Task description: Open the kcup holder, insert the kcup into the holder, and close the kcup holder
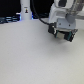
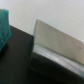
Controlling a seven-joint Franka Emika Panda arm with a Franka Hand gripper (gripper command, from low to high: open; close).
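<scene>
While the tool (image 1: 62, 34) hangs above the pale counter (image 1: 35, 57) at the exterior view's right, neither kcup nor holder is discernible; blur hides whether its fingers are spread, and the wrist view shows a sharp-edged beige-grey block beside dark and teal shapes.

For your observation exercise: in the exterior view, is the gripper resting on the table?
No, the gripper hangs above the pale table.

A lab-like robot workspace: a bare pale surface (image 1: 30, 60), with dark equipment (image 1: 10, 19) along the frame's upper left.
</scene>
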